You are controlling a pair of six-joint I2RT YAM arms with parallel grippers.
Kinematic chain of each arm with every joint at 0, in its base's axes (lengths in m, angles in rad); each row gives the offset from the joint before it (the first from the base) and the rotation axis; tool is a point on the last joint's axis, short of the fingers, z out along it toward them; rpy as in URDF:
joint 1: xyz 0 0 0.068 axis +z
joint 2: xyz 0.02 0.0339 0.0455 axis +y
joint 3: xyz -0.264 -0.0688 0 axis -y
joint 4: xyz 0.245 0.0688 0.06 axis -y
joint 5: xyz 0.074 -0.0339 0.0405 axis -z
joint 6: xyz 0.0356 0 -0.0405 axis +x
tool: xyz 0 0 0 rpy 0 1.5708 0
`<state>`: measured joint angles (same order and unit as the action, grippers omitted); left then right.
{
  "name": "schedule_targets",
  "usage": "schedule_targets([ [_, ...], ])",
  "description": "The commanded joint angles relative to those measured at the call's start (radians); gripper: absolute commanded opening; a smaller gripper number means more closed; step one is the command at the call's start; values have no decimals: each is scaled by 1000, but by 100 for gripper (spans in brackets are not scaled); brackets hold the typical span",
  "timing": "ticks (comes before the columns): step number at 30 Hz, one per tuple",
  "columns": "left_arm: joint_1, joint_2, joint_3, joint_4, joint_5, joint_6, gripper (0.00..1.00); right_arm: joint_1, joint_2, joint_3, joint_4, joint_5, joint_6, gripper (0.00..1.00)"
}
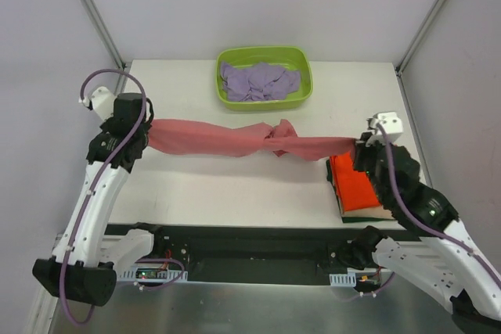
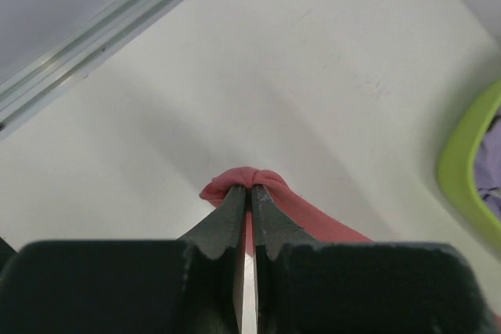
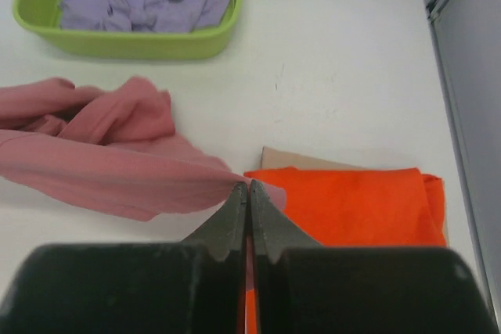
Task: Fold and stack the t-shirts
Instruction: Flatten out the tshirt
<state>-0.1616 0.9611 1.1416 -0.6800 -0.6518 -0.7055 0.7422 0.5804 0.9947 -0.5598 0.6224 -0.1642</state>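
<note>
In the lime-green plastic tub, at the far side of the white table, we see the lavender t-shirt, crumpled in soft folds. The salmon-red t-shirt is stretched across the middle of the table between both arms, twisted like a rope with a bunched lump near its centre (whether it touches the table there, we cannot tell). The left fingers are closed on its left end and the right fingers pinch its right end. Just beside the right fingers lies the flat, folded orange t-shirt, on top of the tan t-shirt
</note>
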Motion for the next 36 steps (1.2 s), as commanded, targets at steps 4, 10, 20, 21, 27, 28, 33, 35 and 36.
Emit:
schedule_targets([
  [4, 37, 259, -5, 0, 32, -23, 0, -30, 206, -126, 83, 13, 78, 1],
  [10, 82, 571, 110, 86, 174, 92, 12, -135, 439, -120, 136, -62, 117, 1],
  [20, 68, 532, 62, 112, 389, 132, 69, -196, 532, -113, 155, -96, 126, 1],
  [21, 53, 469, -9, 123, 418, 111, 71, -199, 523, -122, 158, -104, 127, 1],
  [27, -234, 47, -463, 328, 674, 83, 95, -214, 467, -180, 182, -148, 123, 1],
  [28, -303, 19, -500, 382, 726, 106, 99, -216, 458, -185, 185, -154, 123, 1],
  [33, -561, 101, -511, 424, 617, 152, 99, -221, 426, -205, 196, -193, 124, 1],
  [35, -601, 198, -474, 421, 597, 155, 99, -221, 409, -214, 196, -196, 118, 1],
  [36, -608, 247, -458, 415, 581, 156, 98, -221, 400, -218, 195, -194, 117, 1],
])
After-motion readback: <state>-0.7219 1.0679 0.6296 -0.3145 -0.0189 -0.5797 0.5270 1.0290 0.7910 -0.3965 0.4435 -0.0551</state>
